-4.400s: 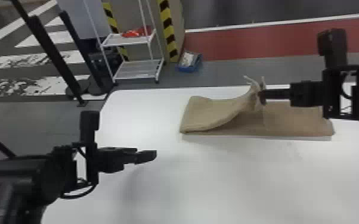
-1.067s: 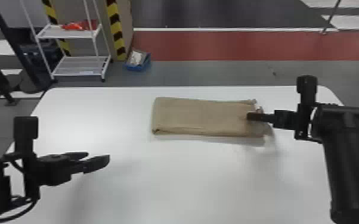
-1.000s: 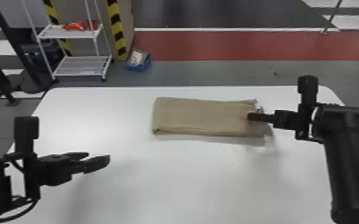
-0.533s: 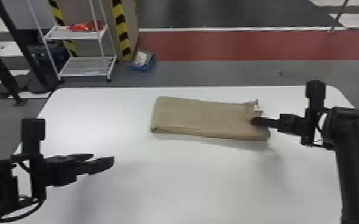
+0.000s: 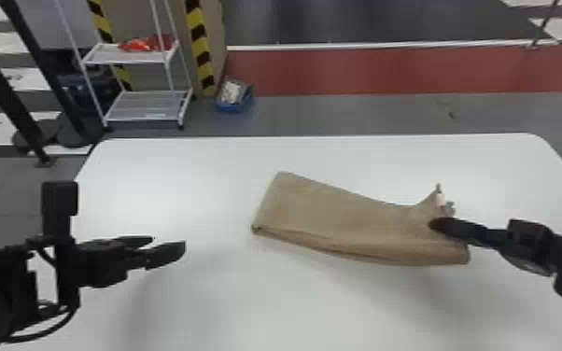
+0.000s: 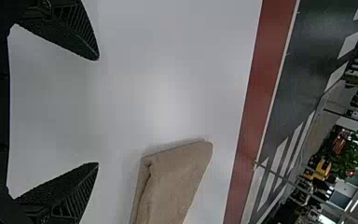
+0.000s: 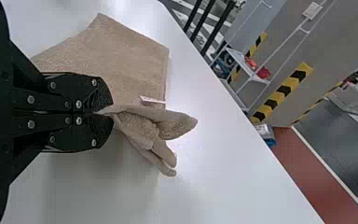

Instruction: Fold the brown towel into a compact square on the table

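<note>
With 12 o'clock as the far side of the surface point(image 5: 289, 308) in the head view, the towel point(image 5: 331, 210) has just swung out of line: half a second ago it lay nearly straight across, and now it slants from 10 o'clock down to 4. The whole strip has come nearer the robot, its right end most of all, so this looks like a drag rather than a fold.

The right gripper point(image 5: 434, 224) is clenched on the towel near its 3 o'clock end, bunching the cloth into a small ruffled peak, with a white tag point(image 7: 152, 100) beside the pinch. The left gripper point(image 5: 169, 242) is released, fingers well apart, at about 8 o'clock from the towel and touching nothing.

For the task, the layers look as though they have held together, but the shape is a long strip and no square. The pull probably brings it within better reach of both arms. It likely needs straightening, then one end brought over the other; the pinched end could stay creased, or the layers slip, if dragged much further.
</note>
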